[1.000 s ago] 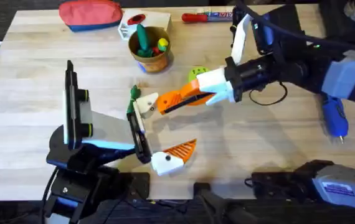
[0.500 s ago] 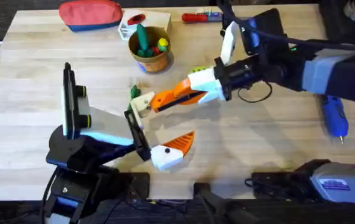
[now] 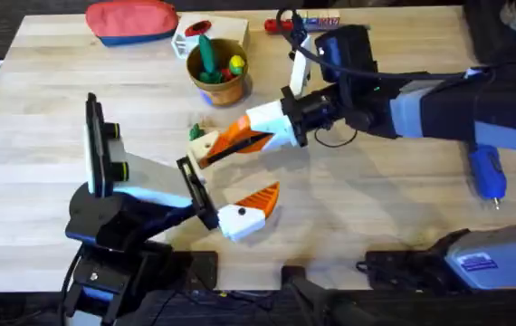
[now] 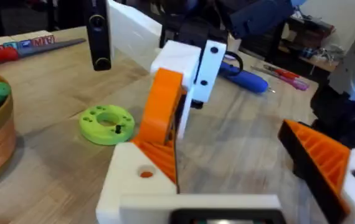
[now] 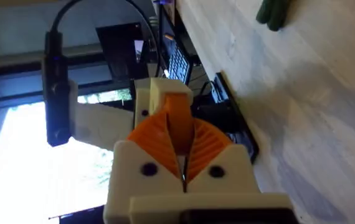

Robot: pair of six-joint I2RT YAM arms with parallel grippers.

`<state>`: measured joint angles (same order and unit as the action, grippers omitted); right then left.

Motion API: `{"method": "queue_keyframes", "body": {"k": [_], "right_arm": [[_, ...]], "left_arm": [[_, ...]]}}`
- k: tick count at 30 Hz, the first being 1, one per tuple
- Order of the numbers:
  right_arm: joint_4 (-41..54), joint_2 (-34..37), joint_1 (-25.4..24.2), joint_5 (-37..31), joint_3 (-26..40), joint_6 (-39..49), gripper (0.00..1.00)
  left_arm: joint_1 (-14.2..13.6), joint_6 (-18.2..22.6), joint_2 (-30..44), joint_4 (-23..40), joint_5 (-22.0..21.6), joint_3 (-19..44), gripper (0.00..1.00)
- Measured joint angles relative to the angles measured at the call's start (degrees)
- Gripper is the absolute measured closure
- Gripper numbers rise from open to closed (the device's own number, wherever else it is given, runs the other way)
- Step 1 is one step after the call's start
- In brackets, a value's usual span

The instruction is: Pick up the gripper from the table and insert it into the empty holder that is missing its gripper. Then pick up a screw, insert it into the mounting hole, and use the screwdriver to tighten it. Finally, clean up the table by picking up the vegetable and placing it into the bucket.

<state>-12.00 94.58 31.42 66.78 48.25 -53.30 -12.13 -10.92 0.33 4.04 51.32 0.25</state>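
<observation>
My right gripper is shut on the orange gripper, its ribbed pads clamped on the wedge. The wedge's tip rests against the white holder, which is one finger mount of my left gripper. In the left wrist view the holder shows a small hole on top. The left jaws stand wide open, and the twin mount carries its own orange wedge. The blue screwdriver lies at the right. A slim green vegetable lies beside the holder. The bucket stands behind it.
A red pouch, a white box and a red-handled knife line the far edge. A green disc lies under the right arm. The bucket holds a thick green toy and a yellow piece.
My right gripper has carried the orange wedge leftward until it meets the holder. The left arm has shifted slightly to the left.
</observation>
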Motion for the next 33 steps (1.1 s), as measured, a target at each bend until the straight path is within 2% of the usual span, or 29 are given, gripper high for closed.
{"method": "queue_keyframes", "body": {"k": [5,13,16,17,19,21,22,25,27,29,33], "right_arm": [[-3.7,0.0,1.4,-3.9,0.0,-4.2,0.998],[-4.3,0.0,1.8,-5.1,0.0,-5.4,0.997],[-4.3,0.0,1.8,-5.0,0.0,-4.6,0.936],[-4.2,0.0,1.8,-4.8,0.0,-4.2,0.902],[-4.3,0.0,1.9,-4.4,0.0,-3.1,0.729],[-4.2,0.1,2.5,-4.0,0.0,-2.1,0.466],[-4.1,0.2,2.4,-4.0,-0.1,-1.7,0.375],[-4.0,0.4,1.9,-3.8,-0.2,-1.1,0.237],[-4.5,0.4,2.2,-3.1,-0.2,-0.7,0.104],[-4.5,0.4,2.5,-2.5,-0.2,-0.4,0.048],[-4.5,0.4,2.5,-2.2,-0.2,-0.2,0.040]], "left_arm": [[0.5,-0.1,0.0,-0.2,-2.6,0.0,0.009],[0.5,-0.6,0.0,-0.3,-3.8,0.0,0.009],[0.5,-0.6,0.0,-0.4,-3.8,0.0,0.010],[0.5,-0.6,0.0,-0.4,-3.8,0.0,0.010],[0.3,-0.4,0.0,-0.4,-2.6,0.0,0.009],[-0.4,0.0,0.0,-0.3,-1.9,0.0,0.009],[-0.3,0.2,0.0,-0.4,-1.9,0.0,0.010],[-0.3,0.8,0.0,-0.3,-1.3,0.0,0.010],[-0.9,1.0,0.0,-0.2,0.3,0.0,0.009],[-1.2,1.0,0.0,-0.1,1.2,0.0,0.010],[-1.2,1.0,0.0,0.0,1.9,0.0,0.009]]}}
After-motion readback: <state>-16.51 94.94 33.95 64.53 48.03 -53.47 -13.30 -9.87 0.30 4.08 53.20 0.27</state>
